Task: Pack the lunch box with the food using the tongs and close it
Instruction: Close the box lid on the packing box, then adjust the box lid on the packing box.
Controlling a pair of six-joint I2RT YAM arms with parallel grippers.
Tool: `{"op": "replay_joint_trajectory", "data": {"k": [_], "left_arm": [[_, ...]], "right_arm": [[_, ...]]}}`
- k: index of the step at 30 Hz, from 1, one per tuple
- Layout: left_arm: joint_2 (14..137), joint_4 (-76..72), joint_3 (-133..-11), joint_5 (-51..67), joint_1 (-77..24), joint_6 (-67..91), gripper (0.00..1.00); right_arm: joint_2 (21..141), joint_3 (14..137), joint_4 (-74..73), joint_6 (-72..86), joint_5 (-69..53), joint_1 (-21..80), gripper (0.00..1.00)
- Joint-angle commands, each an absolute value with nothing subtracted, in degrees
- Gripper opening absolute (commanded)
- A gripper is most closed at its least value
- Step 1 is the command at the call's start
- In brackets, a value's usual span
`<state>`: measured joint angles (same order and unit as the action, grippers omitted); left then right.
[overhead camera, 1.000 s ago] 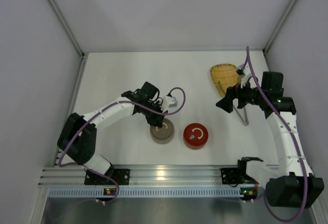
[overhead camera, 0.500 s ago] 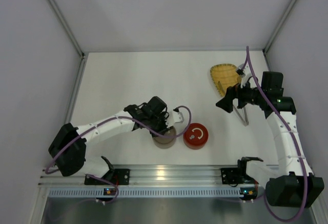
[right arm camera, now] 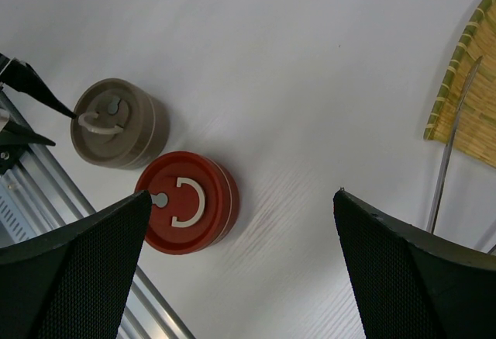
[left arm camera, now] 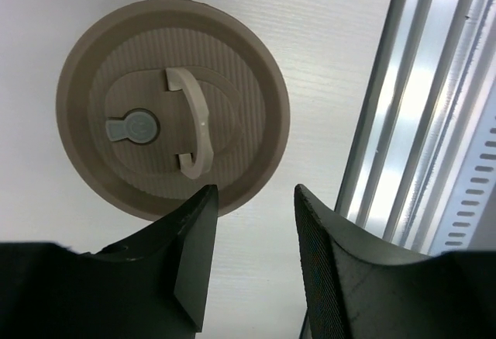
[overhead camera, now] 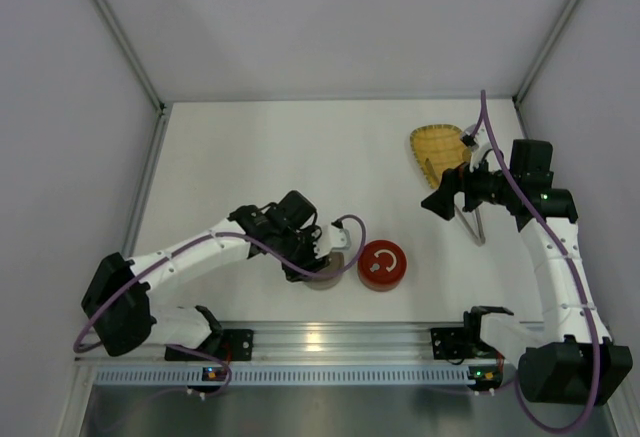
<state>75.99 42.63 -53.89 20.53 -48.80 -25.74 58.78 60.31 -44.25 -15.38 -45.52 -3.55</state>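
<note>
A round beige lunch box tin (left arm camera: 172, 106) stands shut, its lid handle on top, and beside it a round red tin (right arm camera: 184, 202) with its lid on. My left gripper (left arm camera: 256, 189) hovers at the beige tin's (overhead camera: 328, 271) near rim, open, with only bare table between its fingers (left arm camera: 194, 254). The tongs (right arm camera: 449, 160) lie with one end on the yellow woven tray (right arm camera: 469, 98). Over the table between the red tin (overhead camera: 381, 264) and the tongs (overhead camera: 474, 225) hangs my right gripper (right arm camera: 241, 195), wide open and empty. The food shows in no view.
The aluminium rail (left arm camera: 434, 122) at the table's near edge runs on the near side of my left gripper's fingers. The woven tray (overhead camera: 437, 152) sits at the back right beside the right arm. Grey walls close in the table on three sides.
My left gripper has swung down toward the near rail by the beige tin, and its jaws have opened from shut. The right arm has not moved.
</note>
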Motion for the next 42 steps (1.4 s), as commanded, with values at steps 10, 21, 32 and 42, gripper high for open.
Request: {"op": "replay_joint_trajectory", "data": {"k": [10,21,32,42], "left_arm": [[74.62,43.6,-59.93,26.54,-47.47,-20.4,0.12],[79.0,42.1,-63.72,16.27,-45.88,-18.37,0.0],[82.18,41.49,-61.26,14.94,-48.33,-18.63,0.12],[84.98,40.52,-59.77,16.7,-51.24,-18.81,0.31]], "right_arm": [[59.15,60.29,-43.07,-16.08,-46.32,-4.04,0.99],[58.8,60.21,-43.24,-16.0,-46.06,-4.04,0.99],[59.5,59.94,-42.63,-15.91,-46.05,-4.04,0.99],[59.33,59.5,-42.54,-16.17,-45.79,-4.04,0.99]]}}
